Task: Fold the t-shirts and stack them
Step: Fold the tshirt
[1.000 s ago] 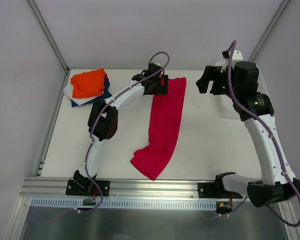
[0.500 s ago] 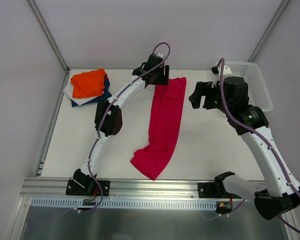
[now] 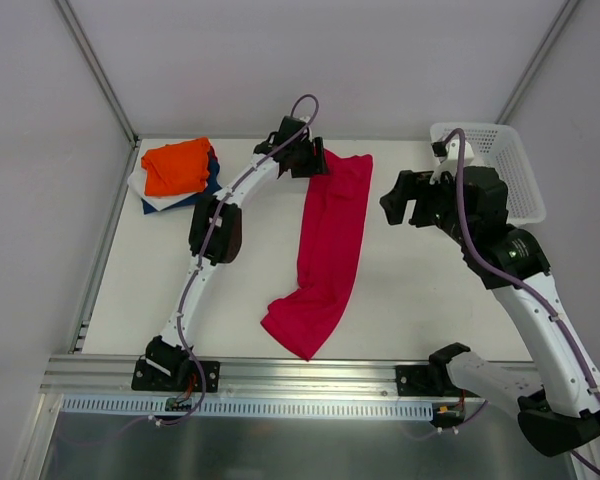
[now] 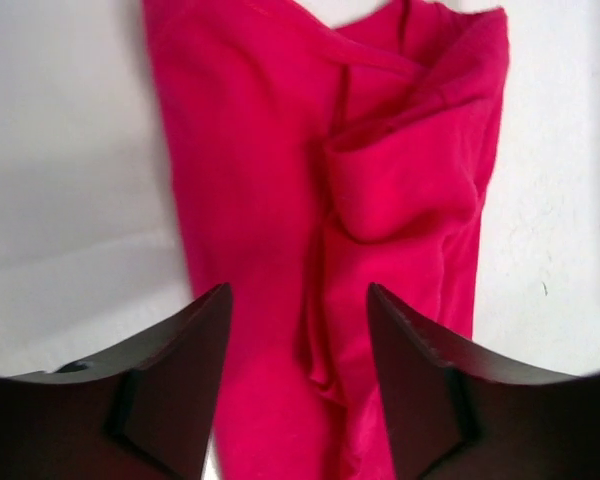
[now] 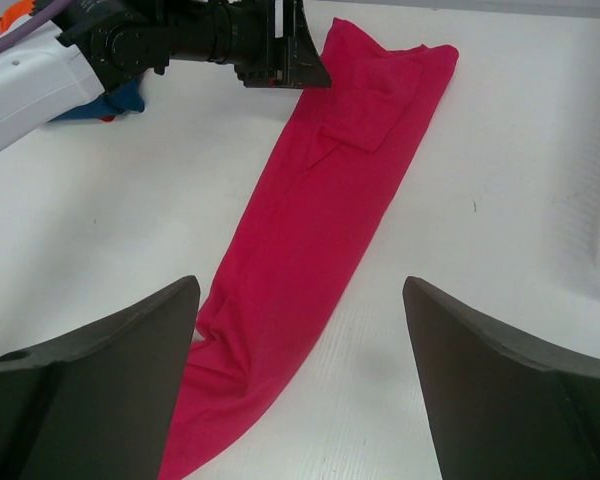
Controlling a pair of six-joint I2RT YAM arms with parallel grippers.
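A crimson-red t-shirt (image 3: 330,230) lies on the white table as a long narrow strip running from the far middle toward the near edge. My left gripper (image 3: 318,160) is low over its far left corner. In the left wrist view the left gripper (image 4: 298,335) has its jaws apart, and a ridge of the red cloth (image 4: 280,200) lies between them, not pinched. My right gripper (image 3: 398,200) hovers to the right of the strip. The right wrist view shows the right gripper (image 5: 300,340) wide open and empty above the red t-shirt (image 5: 320,230). Folded t-shirts sit stacked at the far left with the orange one (image 3: 175,165) on top.
A white mesh basket (image 3: 500,170) stands at the far right corner, behind my right arm. Navy (image 3: 212,188) and white (image 3: 143,190) cloth edges show under the orange tee. The metal rail (image 3: 310,375) runs along the near edge.
The left gripper's jaws have narrowed and it shifted slightly back-left at the shirt's far corner. The right arm shifted a little toward the near edge, uncovering more of the basket.
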